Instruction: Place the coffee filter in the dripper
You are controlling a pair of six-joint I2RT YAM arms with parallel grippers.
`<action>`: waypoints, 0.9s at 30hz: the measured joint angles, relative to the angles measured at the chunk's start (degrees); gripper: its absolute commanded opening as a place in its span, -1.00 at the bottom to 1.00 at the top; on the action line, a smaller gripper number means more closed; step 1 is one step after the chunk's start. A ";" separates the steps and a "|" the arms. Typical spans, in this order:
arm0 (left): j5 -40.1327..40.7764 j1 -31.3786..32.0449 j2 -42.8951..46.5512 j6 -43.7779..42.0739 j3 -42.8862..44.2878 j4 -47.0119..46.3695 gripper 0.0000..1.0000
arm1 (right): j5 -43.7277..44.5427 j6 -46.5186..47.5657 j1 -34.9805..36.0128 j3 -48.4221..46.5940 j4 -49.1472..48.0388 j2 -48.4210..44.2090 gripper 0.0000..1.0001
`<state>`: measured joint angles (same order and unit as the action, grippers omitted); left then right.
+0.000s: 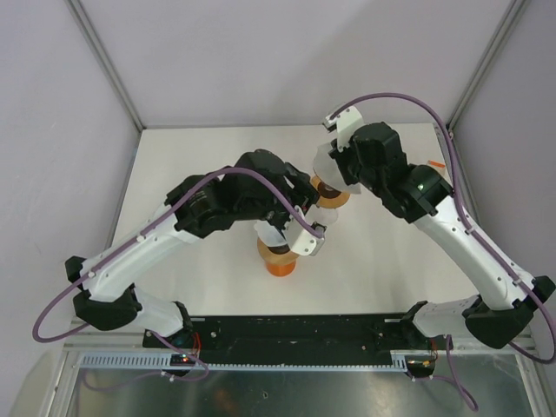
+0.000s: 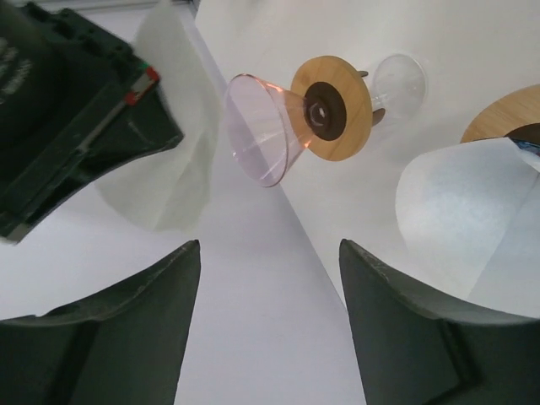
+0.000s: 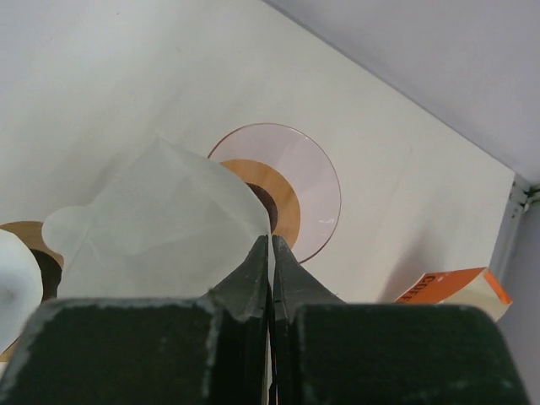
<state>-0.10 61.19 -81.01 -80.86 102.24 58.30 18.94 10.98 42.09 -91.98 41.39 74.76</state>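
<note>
From above, we see both arms meeting mid-table [image 1: 208, 287]. The left gripper [image 1: 293, 243] hangs over an orange second dripper [image 1: 278, 263]; we cannot tell its jaws from here. The right gripper [image 1: 334, 169] is mostly hidden under its own wrist, with the pale coffee filter [image 1: 322, 164] showing beside it, just above the dripper [image 1: 331, 196].

On the left wrist camera, the left gripper [image 2: 268, 253] has its jaws spread wide with nothing between them. Ahead stands the dripper [image 2: 283, 126] — pink cone, wooden collar, clear glass base. The right gripper [image 2: 67, 110] holds the coffee filter [image 2: 169, 152] next to the cone, not inside it. At the right, a second filter [image 2: 460, 219] sits in the second dripper [image 2: 506, 122].

On the right wrist camera, the right gripper [image 3: 270, 246] has its jaws pressed together, pinching the coffee filter [image 3: 169, 228] by its edge. The filter overlaps the rim of the dripper [image 3: 295, 186] in this view — outside the cone. An orange box [image 3: 456, 287] lies to the right.
</note>
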 measured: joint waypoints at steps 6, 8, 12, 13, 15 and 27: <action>-0.26 -0.26 0.00 2.75 5.18 0.92 0.50 | -7.74 -1.99 -7.23 -4.46 3.61 3.19 -1.00; -0.96 -1.38 -0.46 4.85 7.26 1.18 0.50 | -10.47 -2.97 -9.88 -8.09 5.16 5.57 -1.00; -3.30 -7.65 -4.87 12.98 15.74 1.25 0.52 | -15.72 -5.14 -13.51 -15.30 8.17 11.32 -1.00; -3.41 -9.66 -6.29 15.41 17.84 0.85 0.53 | -16.94 -5.66 -14.29 -17.11 9.11 13.05 -1.00; -3.65 -13.09 -9.07 20.31 20.94 0.42 0.54 | -18.93 -6.58 -15.45 -19.69 10.54 16.50 -1.00; -6.93 -23.08 -16.02 41.81 23.12 1.01 0.54 | -25.03 -9.09 -17.90 -21.00 16.81 27.30 -1.00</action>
<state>-7.03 38.11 -97.03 -39.05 125.36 59.31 -6.09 1.89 24.18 -112.99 58.19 102.06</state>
